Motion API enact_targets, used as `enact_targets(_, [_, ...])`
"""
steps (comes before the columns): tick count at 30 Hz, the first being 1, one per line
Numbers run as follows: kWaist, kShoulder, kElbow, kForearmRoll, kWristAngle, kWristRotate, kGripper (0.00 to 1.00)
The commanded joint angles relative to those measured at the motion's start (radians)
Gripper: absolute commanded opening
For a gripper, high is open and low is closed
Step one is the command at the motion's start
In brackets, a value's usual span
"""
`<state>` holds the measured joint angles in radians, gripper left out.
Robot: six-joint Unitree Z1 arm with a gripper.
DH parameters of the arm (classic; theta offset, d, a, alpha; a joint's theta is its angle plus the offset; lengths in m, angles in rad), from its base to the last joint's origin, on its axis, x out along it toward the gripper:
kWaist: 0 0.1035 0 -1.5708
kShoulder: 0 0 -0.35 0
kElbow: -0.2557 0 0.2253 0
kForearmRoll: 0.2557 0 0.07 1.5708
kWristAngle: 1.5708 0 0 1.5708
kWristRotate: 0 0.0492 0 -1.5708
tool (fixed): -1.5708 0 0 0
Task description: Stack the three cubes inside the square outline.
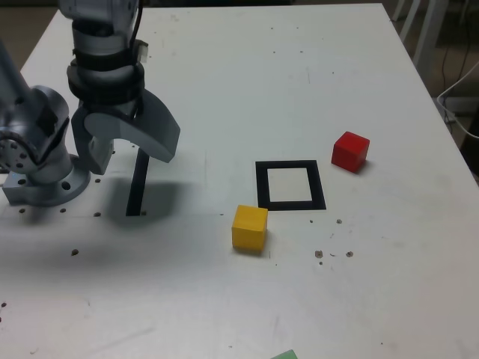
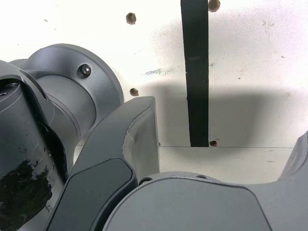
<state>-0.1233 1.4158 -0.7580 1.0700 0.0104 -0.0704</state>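
Nearest the lens, a green cube (image 1: 285, 355) barely shows at the exterior view's bottom edge, the yellow cube (image 1: 249, 227) sits lower centre just beside the square outline (image 1: 290, 185), the red cube (image 1: 350, 151) right of centre, all probably light, rigid, best pinched across opposite flat faces; the gripper (image 1: 123, 153) hangs wide open, empty, upper left above a black strip (image 1: 137, 183), nothing obstructing.

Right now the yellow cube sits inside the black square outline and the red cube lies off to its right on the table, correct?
Not quite. In the exterior view the yellow cube sits outside the black square outline, just off its lower-left corner; the white centre is bare. The red cube does lie off to the outline's right on the table.
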Motion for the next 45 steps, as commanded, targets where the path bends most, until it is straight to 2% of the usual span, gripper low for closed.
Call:
enact_targets(1, [-0.001,0.002,-0.002,0.001,-0.001,0.000,0.99])
enact_targets(13, [-0.001,0.011,-0.003,0.000,0.000,0.001,0.99])
enact_targets(21, [-0.001,0.081,-0.058,-0.003,0.005,0.058,0.99])
enact_targets(34, [-0.001,0.226,-0.301,0.056,0.005,0.232,0.99])
enact_targets(45, [0.000,0.362,-0.523,0.120,0.045,0.359,0.99])
